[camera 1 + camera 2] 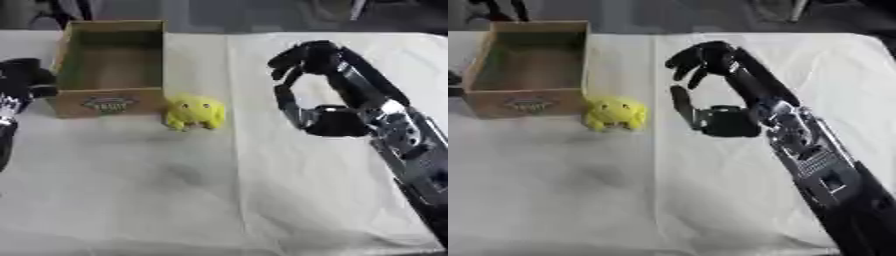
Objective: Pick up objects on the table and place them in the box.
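A yellow plush toy [195,112] sits on the white cloth just right of the front right corner of the cardboard box [109,102]. The box is open at the top and looks empty inside. My right hand [331,95] hovers to the right of the toy, fingers spread and arched over, thumb pointing up toward the fingertips, nothing held. A clear gap lies between it and the toy. My left hand [19,82] shows at the left edge beside the box, dark and blurred.
The white cloth [219,190] covers the table, with a crease running down the middle. The far table edge lies just behind the box. Dark shapes stand beyond that far edge.
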`<state>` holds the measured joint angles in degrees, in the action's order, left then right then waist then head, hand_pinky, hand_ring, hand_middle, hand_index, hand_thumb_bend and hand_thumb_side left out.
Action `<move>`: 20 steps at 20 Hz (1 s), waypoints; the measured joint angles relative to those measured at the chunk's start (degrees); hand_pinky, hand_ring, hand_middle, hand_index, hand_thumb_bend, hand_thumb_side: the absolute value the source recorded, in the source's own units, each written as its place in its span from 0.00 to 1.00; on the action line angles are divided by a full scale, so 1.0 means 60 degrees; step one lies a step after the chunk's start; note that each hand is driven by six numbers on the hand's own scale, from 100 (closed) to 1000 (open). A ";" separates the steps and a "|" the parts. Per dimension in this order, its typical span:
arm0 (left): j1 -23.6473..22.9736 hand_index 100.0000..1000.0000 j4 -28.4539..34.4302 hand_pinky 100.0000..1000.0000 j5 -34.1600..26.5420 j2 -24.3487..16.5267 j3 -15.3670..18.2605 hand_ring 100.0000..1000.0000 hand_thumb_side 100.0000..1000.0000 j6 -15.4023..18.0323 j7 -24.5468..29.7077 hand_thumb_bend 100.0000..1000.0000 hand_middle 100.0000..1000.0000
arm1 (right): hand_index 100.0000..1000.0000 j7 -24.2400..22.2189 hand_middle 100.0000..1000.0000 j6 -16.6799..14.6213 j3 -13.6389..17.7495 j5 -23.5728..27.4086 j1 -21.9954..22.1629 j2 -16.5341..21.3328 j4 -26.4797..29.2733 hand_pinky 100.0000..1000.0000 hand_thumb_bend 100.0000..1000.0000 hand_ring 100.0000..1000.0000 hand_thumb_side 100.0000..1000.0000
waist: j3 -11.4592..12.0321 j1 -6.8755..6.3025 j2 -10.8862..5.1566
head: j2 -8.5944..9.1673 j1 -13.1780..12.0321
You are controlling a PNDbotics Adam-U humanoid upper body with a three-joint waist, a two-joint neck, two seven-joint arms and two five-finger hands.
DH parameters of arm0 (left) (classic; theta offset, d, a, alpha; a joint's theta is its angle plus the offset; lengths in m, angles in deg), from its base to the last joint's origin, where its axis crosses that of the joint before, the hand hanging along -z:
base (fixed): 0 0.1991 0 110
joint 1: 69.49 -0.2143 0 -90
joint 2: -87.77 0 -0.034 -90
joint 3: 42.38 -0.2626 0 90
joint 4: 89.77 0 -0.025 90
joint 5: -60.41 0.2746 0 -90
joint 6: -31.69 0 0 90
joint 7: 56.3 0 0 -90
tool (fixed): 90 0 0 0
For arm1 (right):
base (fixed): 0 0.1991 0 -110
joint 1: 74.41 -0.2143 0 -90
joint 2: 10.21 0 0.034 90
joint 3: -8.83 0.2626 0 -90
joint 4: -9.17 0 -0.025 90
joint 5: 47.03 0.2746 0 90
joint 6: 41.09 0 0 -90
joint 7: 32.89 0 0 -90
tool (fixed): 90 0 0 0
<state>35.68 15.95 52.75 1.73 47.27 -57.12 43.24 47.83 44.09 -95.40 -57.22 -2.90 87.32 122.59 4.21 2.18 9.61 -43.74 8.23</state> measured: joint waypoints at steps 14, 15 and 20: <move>0.0000 0.74 0.0005 0.71 -0.0021 -0.0006 0.0168 0.71 0.48 0.0047 -0.0873 0.29 0.61 | 0.72 -0.0037 0.52 -0.0009 -0.0004 0.0003 -0.0033 0.0000 0.0000 0.51 0.00 0.65 0.11 | 0.0090 0.0001 -0.0004 | 0.0002 0.0041; 0.0000 0.74 0.0011 0.71 -0.0032 -0.0006 0.0170 0.71 0.48 0.0058 -0.1023 0.29 0.61 | 0.72 -0.0044 0.52 -0.0011 -0.0013 0.0004 -0.0041 0.0000 0.0000 0.51 0.00 0.66 0.11 | 0.0095 0.0003 -0.0004 | 0.0002 0.0047; 0.0004 0.74 0.0057 0.71 -0.0115 -0.0009 0.0170 0.71 0.47 0.0115 -0.1532 0.30 0.60 | 0.74 -0.0222 0.57 -0.0040 -0.0177 0.0038 -0.0426 0.0141 -0.0057 0.53 0.00 0.71 0.11 | 0.0190 0.0012 -0.0004 | 0.0003 0.0094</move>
<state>35.70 16.29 52.06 1.67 48.29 -56.43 34.04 46.50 43.85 -96.46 -56.99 -5.45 88.17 122.24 5.35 2.25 9.59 -43.73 8.79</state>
